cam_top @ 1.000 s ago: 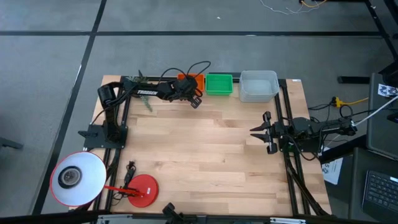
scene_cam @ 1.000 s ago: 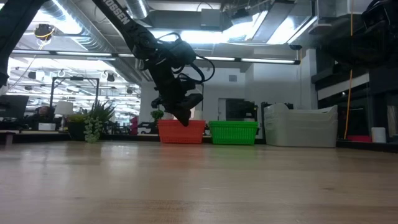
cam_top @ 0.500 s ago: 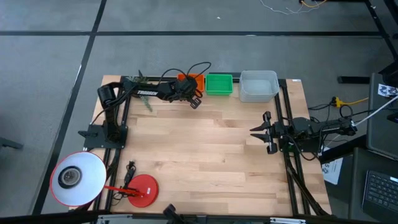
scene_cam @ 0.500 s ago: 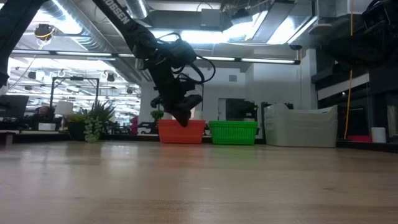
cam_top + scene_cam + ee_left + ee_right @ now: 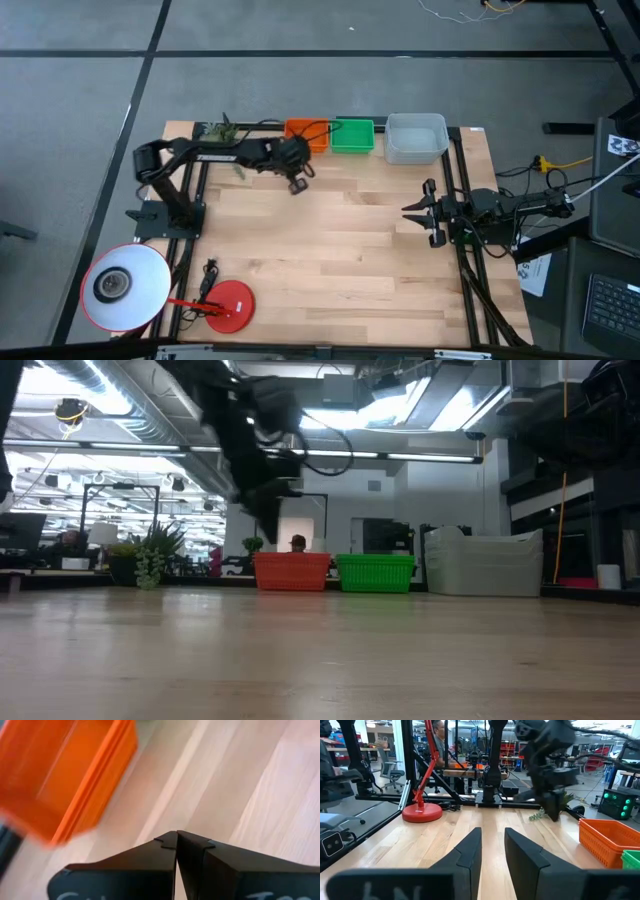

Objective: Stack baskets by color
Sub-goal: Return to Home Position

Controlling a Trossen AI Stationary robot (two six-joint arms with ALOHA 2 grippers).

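Along the table's far edge three baskets stand in a row on their bases: an orange basket [image 5: 307, 132], a green basket [image 5: 352, 135] and a larger pale grey basket [image 5: 416, 138]. My left gripper [image 5: 297, 184] hangs above the table, shut and empty, just near-side of the orange basket [image 5: 65, 775]. In the left wrist view its fingertips [image 5: 177, 839] meet over bare wood. My right gripper [image 5: 413, 211] waits level at the table's right edge, open and empty [image 5: 493, 837].
A red lamp base [image 5: 230, 301] and its round lamp head [image 5: 124, 287] stand at the near left corner. A green plant sprig [image 5: 226, 138] lies at the far left. The middle of the wooden table [image 5: 330, 250] is bare.
My left gripper has drawn back from the orange basket toward the table's near and left edges, rising and rolling somewhat as it went. It has stayed shut and empty. The baskets have not moved.
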